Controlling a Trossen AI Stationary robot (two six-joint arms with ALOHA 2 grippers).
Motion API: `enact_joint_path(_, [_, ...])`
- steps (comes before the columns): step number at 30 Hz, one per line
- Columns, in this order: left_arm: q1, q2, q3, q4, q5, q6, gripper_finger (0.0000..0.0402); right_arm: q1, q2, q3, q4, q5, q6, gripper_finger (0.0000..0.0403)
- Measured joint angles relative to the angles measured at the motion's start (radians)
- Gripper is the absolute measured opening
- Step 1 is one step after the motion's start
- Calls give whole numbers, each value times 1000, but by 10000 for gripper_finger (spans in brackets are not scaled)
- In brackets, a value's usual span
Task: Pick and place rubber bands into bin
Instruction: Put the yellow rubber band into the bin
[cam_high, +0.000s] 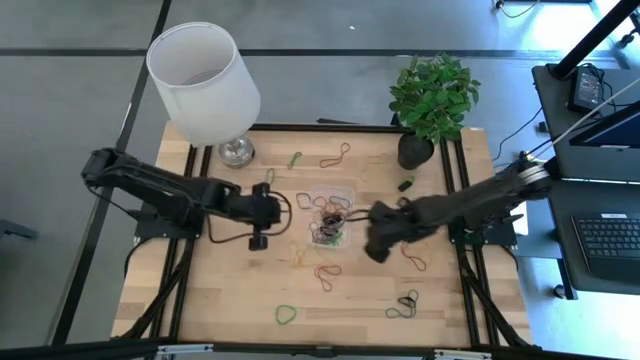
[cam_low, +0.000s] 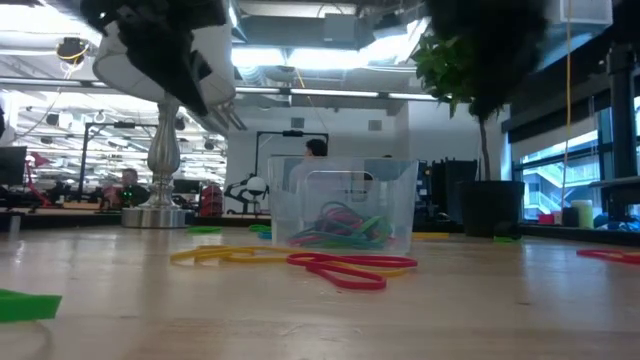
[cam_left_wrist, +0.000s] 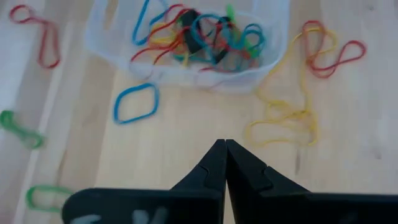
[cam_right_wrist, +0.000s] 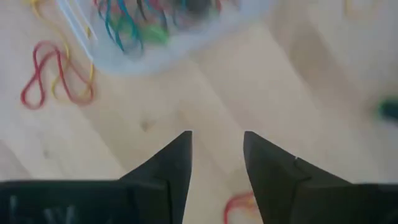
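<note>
Wooden table (cam_high: 220, 300) | left end effector (cam_left_wrist: 225, 149) closed, empty | right end effector (cam_right_wrist: 216, 140) parted, empty, beside bin (cam_high: 333, 215)

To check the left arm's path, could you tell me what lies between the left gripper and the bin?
In the left wrist view, a blue rubber band lies on bare wood between the left gripper and the bin.

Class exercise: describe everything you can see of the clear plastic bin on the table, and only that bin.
The bin is a small rectangular tray of clear, see-through plastic with rounded corners and low walls. It stands upright and open-topped on the wooden table, near its middle, between the two arms. Inside lies a tangle of rubber bands in blue, red, green, yellow and black. Loose bands lie on the wood around it. Neither gripper touches it in these views.
</note>
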Motion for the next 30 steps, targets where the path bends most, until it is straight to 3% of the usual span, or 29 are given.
enact_joint_path(7, [-51, 217, 121, -9, 0, -44, 4, 148, -339, -390, 225, -5, 284, 146])
enact_joint_path(13, [-36, 378, 147, 27, 0, -59, 21, 206, -473, -562, 353, -5, 381, 146])
enact_joint_path(23, [-33, 586, 146, 81, 27, -161, 103, 227, -484, -623, 464, -4, 358, 146])
enact_joint_path(30, [-46, 615, 150, 95, 39, -175, 107, 246, -484, -623, 469, -4, 354, 146])
